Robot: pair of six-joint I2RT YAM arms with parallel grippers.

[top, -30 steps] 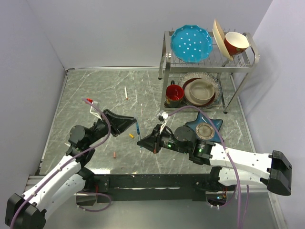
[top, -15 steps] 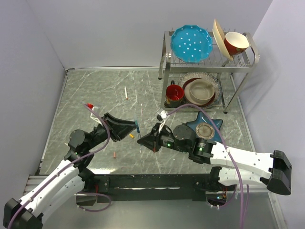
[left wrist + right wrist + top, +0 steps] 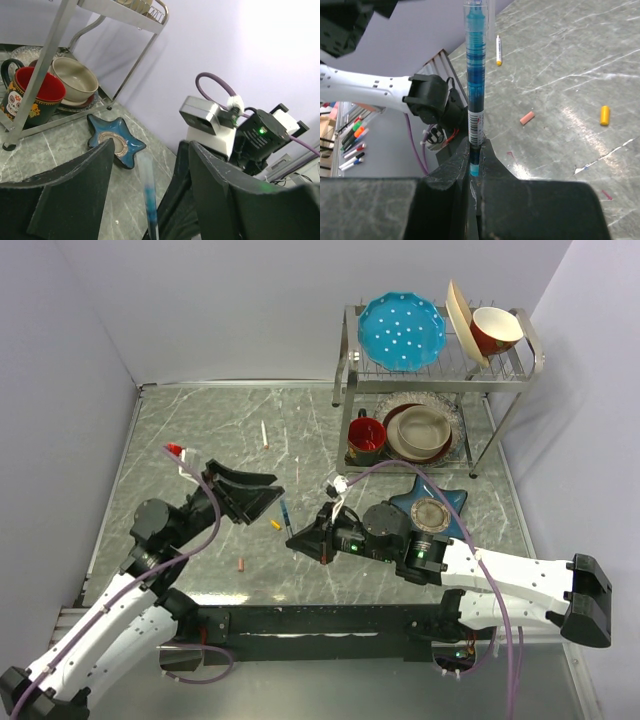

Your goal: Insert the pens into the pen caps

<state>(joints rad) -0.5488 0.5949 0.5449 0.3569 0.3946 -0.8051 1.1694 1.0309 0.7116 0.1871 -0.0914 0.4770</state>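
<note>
My right gripper [image 3: 293, 538] [image 3: 475, 150] is shut on the lower end of a blue-teal pen [image 3: 286, 514] [image 3: 474, 75]. The pen sticks out from its jaws toward my left gripper, and its far end looks clear. My left gripper [image 3: 276, 486] [image 3: 152, 150] is open, and the blurred pen [image 3: 149, 196] stands in the gap without touching either finger. A yellow-orange pen cap [image 3: 276, 524] [image 3: 604, 115] lies on the table just below the pen. A salmon-pink pen cap [image 3: 241, 564] [image 3: 527, 118] lies nearer the left arm. A white pen [image 3: 264, 434] [image 3: 498, 50] lies farther back.
A metal dish rack [image 3: 440, 370] at the back right holds a blue plate, bowls and a red mug [image 3: 366, 438] [image 3: 32, 95]. A blue star-shaped dish [image 3: 432, 508] [image 3: 116, 144] sits on the table behind my right arm.
My left gripper, earlier shut on the pen's upper end, has opened and risen a little. The right gripper still holds the pen and has shifted slightly.
</note>
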